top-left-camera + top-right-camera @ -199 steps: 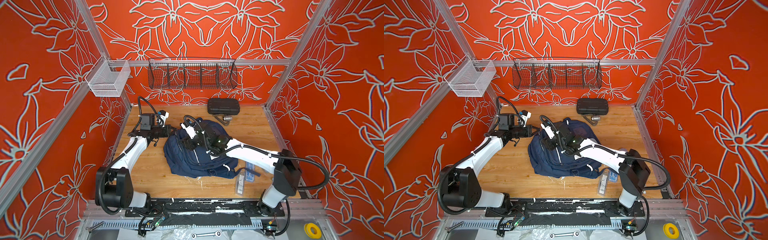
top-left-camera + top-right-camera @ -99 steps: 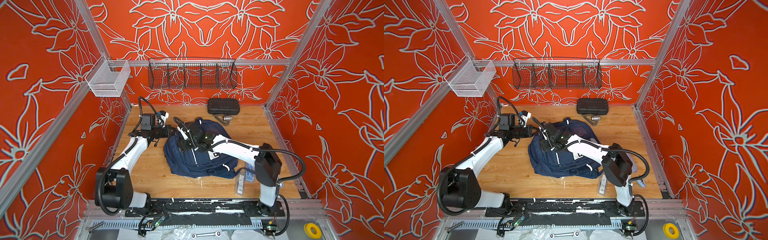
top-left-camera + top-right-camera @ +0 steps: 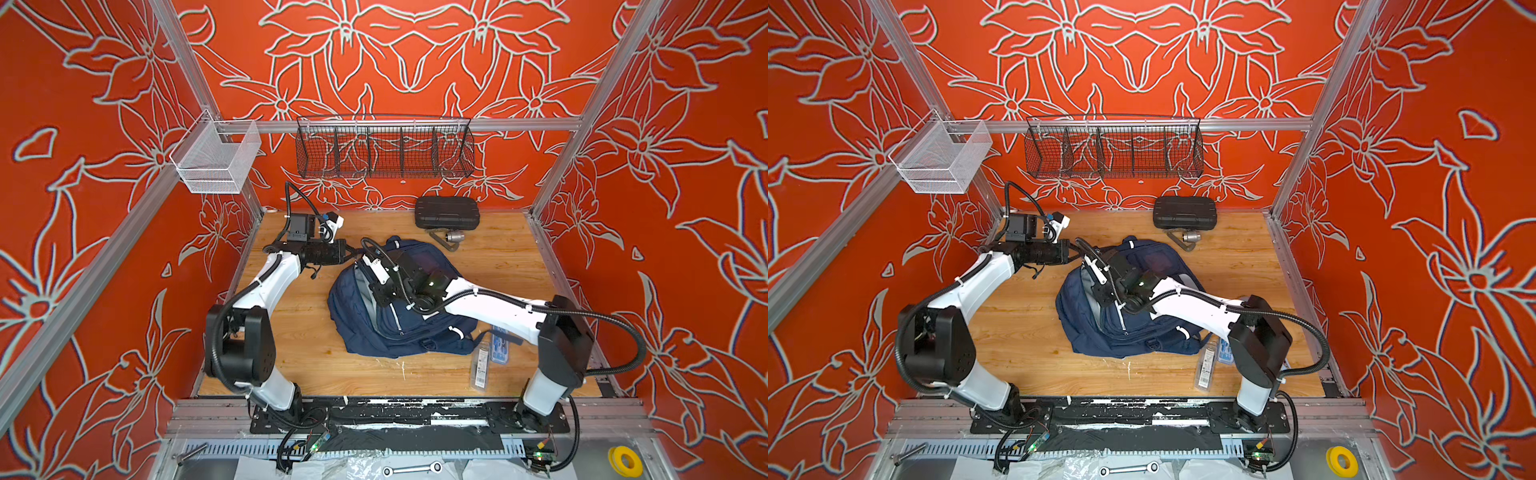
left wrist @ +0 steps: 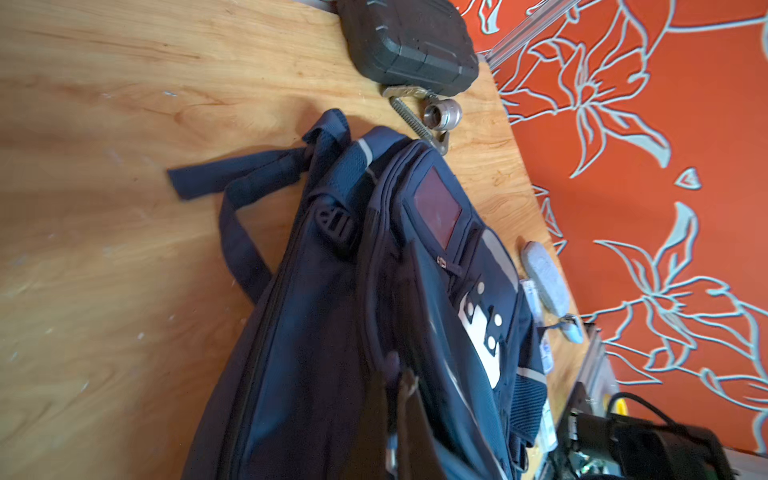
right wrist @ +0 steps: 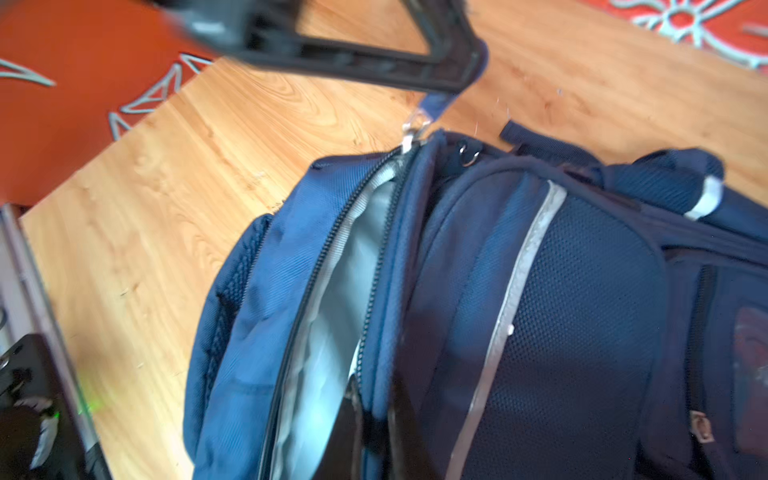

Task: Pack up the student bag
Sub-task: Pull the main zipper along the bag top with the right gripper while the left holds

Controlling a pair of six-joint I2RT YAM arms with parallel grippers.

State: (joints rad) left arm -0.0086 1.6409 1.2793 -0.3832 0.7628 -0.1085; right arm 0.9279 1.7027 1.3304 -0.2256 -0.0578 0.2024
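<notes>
The student bag [image 3: 374, 332] lies mid tabletop [image 3: 299, 336], main compartment partly unzipped. The left hand [image 3: 352, 254] is pinched on the zipper pull [image 5: 434, 104]; the right hand [image 5: 376, 419] is clamped on the opening's lip.

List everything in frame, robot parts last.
student bag: 1, navy, table centre
zipper pull: 1, blue, at bag's zip
hard case: 1, black, table back
metal fitting: 1, silver, before case
flat packs: 2, clear and blue, beside bag
wire basket: 1, black, back wall
mesh bin: 1, white, left rail
tape roll: 1, yellow, front ledge
wrench: 1, silver, front ledge
left gripper: shut on zipper pull
right gripper: shut on student bag's opening edge
</notes>
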